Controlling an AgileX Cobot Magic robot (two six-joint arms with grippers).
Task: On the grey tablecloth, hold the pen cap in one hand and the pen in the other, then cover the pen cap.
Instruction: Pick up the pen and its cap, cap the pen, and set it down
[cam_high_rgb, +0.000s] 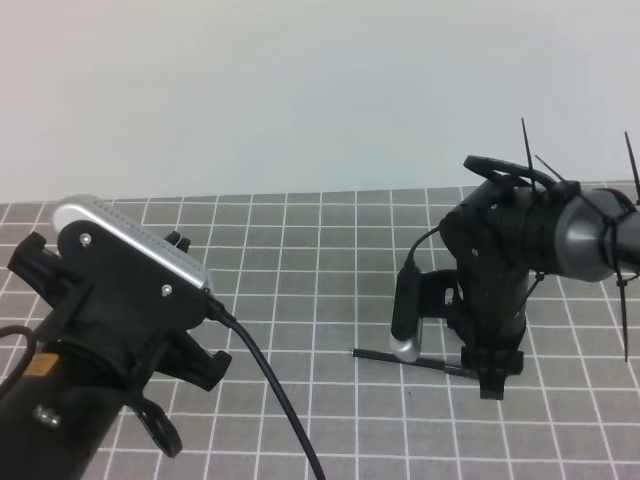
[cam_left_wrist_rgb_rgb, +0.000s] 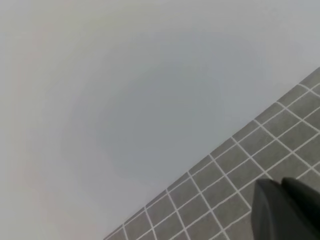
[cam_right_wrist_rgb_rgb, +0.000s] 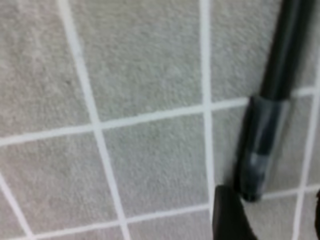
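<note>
The black pen (cam_high_rgb: 385, 355) lies flat on the grey tablecloth (cam_high_rgb: 320, 250), right of centre. In the right wrist view the clear-greyish pen cap (cam_right_wrist_rgb_rgb: 262, 145) sits over the end of the pen (cam_right_wrist_rgb_rgb: 287, 45). My right gripper (cam_high_rgb: 480, 375) points down over the pen's right end. It is open (cam_right_wrist_rgb_rgb: 272, 220), with its fingertips (cam_right_wrist_rgb_rgb: 227, 217) wide apart on either side of the capped end and not pressing on it. My left gripper (cam_left_wrist_rgb_rgb: 282, 210) hovers at the lower left, shut and empty, away from the pen.
The left arm and its silver-topped camera (cam_high_rgb: 130, 250) fill the lower left, with a black cable (cam_high_rgb: 270, 390) trailing to the front edge. A plain pale wall (cam_high_rgb: 320, 90) rises behind the cloth's far edge.
</note>
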